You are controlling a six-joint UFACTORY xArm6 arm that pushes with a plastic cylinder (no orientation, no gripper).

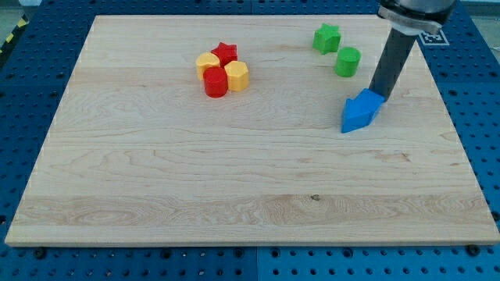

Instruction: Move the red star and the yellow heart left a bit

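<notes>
The red star [225, 53] and the yellow heart [207, 62] sit together at the view's upper middle-left of the wooden board [156, 179]. They touch a red cylinder [216, 82] and a yellow hexagon [237, 76] in one tight cluster. My tip [378, 95] is far to the view's right of the cluster, at the upper right edge of a blue block [361, 111]; I cannot tell if it touches that block.
A green star [326, 37] and a green cylinder [348, 61] stand at the view's upper right, just left of the rod. A blue perforated table [480, 94] surrounds the board.
</notes>
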